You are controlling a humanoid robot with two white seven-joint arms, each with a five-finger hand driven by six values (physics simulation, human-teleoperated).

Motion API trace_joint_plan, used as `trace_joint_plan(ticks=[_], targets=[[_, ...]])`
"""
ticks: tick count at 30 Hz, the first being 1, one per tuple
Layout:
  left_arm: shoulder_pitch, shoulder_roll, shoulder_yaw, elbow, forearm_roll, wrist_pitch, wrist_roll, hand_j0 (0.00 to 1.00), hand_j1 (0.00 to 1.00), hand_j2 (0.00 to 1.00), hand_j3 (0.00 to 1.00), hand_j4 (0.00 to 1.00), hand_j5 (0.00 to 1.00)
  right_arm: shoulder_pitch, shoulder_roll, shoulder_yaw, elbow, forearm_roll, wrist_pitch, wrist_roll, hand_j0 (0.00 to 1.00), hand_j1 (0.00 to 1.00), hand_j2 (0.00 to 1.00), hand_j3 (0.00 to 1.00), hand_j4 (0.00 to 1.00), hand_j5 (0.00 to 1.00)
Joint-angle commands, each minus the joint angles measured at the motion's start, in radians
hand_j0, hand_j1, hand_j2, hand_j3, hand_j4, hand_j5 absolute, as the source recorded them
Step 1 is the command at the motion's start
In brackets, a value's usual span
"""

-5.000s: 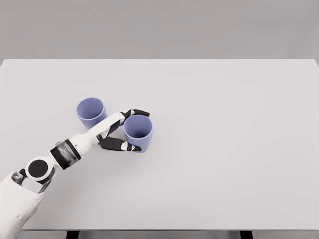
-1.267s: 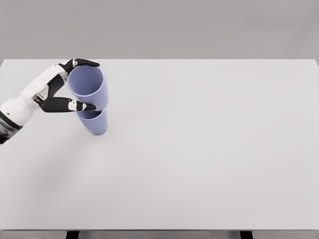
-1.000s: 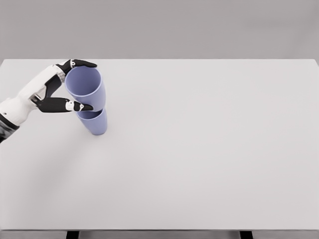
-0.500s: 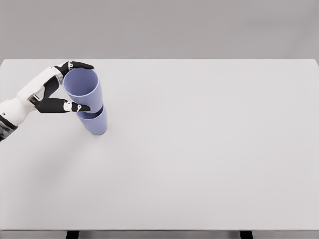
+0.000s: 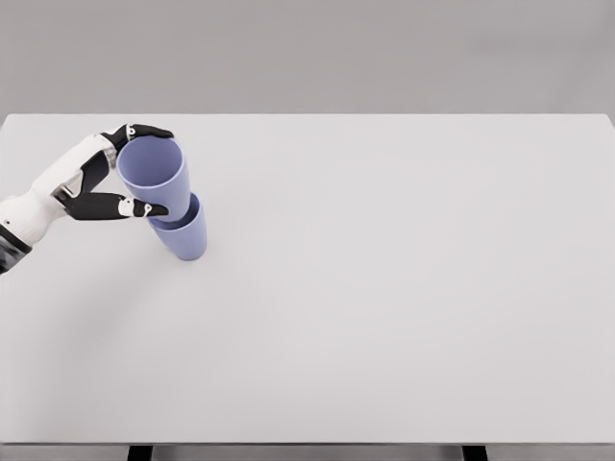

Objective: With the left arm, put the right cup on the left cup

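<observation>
Two lavender cups are stacked at the left of the white table. The lower cup stands on the table. The upper cup sits partly in it, tilted to the left so its base shows at the lower cup's rim. My left hand comes in from the left edge and is shut on the upper cup, with fingers over its far rim and the thumb across its near side. The right arm is out of view.
Since five seconds ago my left hand lifted the right cup and carried it over onto the left cup. In the last second hand and upper cup drifted left and the cup tilted more.
</observation>
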Motion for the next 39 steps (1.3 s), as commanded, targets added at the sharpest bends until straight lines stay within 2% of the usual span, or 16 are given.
trace_joint_plan(ticks=[1, 39], targets=[[0.0, 0.001, -0.001, 0.004, 0.005, 0.0, -0.001, 0.75, 0.75, 0.75, 0.75, 0.75, 0.75, 0.0, 0.0, 0.0, 0.0, 0.0, 0.0, 0.0, 1.0, 1.0, 1.0, 1.0, 1.0, 1.0], [-0.012, -0.027, -0.03, 0.07, -0.01, 0.0, -0.001, 0.75, 0.75, 0.75, 0.75, 0.75, 0.75, 0.0, 0.0, 0.0, 0.0, 0.0, 0.0, 0.0, 1.0, 1.0, 1.0, 1.0, 1.0, 1.0]])
